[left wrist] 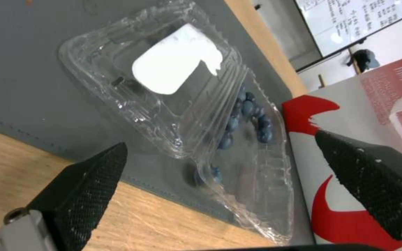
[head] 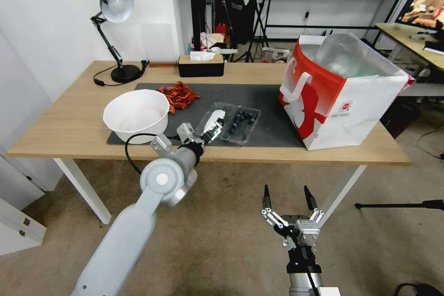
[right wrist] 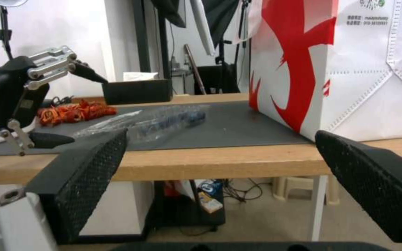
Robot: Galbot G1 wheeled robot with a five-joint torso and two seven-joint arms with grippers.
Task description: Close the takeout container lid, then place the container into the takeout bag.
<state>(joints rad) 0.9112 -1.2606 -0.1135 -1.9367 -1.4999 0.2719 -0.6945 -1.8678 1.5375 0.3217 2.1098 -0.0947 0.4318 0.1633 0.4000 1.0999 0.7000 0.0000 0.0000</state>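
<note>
Just ahead of the left gripper (head: 206, 133), its jaws spread wide, the takeout container (head: 233, 123) lies open, thin, light and springy, so its lid (head: 213, 120) probably wants a gentle edge grip.

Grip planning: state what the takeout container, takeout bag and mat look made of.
Takeout container: thin clear glossy plastic; blueberries show through, ridges glint.
Takeout bag: stiff paper or woven-look sheet, stitched seams; silvery lining looks like foil.
Mat: dark grey, matte, stitched edge; possibly felt or leatherette.
</note>
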